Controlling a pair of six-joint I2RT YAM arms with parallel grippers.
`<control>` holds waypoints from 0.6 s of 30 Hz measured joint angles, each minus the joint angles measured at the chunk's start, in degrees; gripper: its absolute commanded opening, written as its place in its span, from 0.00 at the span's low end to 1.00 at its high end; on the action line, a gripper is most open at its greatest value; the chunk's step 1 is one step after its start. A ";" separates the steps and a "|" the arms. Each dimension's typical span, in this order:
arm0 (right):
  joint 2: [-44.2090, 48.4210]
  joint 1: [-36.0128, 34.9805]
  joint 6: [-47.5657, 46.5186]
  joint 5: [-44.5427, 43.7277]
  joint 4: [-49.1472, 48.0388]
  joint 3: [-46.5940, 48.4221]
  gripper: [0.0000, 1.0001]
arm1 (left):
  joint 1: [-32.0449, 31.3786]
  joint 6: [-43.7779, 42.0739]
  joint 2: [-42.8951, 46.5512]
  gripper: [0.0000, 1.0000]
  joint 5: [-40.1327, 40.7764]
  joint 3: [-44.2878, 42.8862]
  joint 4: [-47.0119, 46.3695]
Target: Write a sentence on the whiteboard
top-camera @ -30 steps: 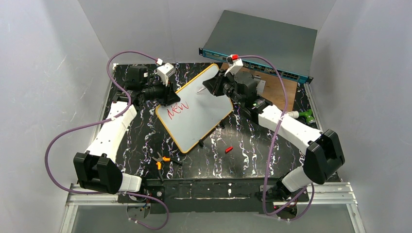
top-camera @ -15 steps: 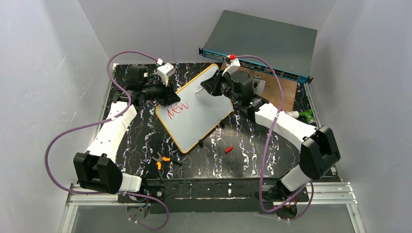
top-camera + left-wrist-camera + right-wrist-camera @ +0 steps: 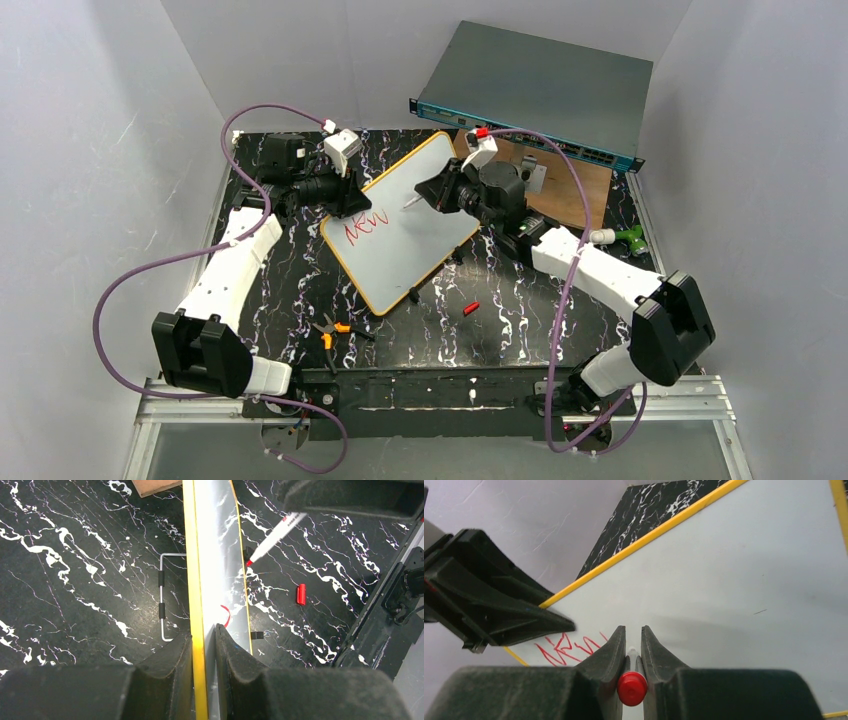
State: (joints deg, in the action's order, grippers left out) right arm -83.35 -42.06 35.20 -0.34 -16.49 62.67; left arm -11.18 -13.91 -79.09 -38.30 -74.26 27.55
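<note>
I have the whiteboard (image 3: 410, 250) mid-table, tilted up, my left gripper (image 3: 202, 635) clamped on its orange rim at the board's 10 o'clock. My right gripper (image 3: 633, 632) pinches the marker (image 3: 272, 537), reaching in from 2 o'clock; I cannot tell whether the tip touches. The sentence (image 3: 366, 226) so far reads "new", at 9 o'clock.

Bright even light, soft shadows, sharp focus

White whiteboard (image 3: 400, 255) rimmed yellow-orange, red handwriting (image 3: 366, 227), black tabletop (image 3: 290, 290) veined in white marbling, white marker (image 3: 272, 536) tipped red, red cap (image 3: 471, 307), orange-handled pliers (image 3: 333, 330), purple cables (image 3: 270, 108), grey network switch (image 3: 545, 80) fronted teal, brown wooden board (image 3: 580, 190).
</note>
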 measured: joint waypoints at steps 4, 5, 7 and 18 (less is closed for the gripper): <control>-1.57 0.59 0.44 -2.58 0.20 2.43 0.01 | -0.04 -0.02 0.00 0.00 0.00 -0.07 0.11; -1.95 0.85 0.55 -2.93 0.20 2.97 0.01 | -0.07 -0.02 0.00 0.00 0.02 -0.07 0.13; -2.54 1.60 0.63 -3.72 0.28 4.11 0.01 | -0.09 -0.02 0.00 0.00 0.04 -0.11 0.15; -6.56 2.54 1.53 -3.91 0.28 8.46 0.01 | -0.20 0.00 -0.07 0.00 0.44 -0.26 0.48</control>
State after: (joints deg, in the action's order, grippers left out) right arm -89.91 -39.53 36.73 -4.25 -16.21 71.13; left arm -11.38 -13.91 -79.15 -37.87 -74.52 28.03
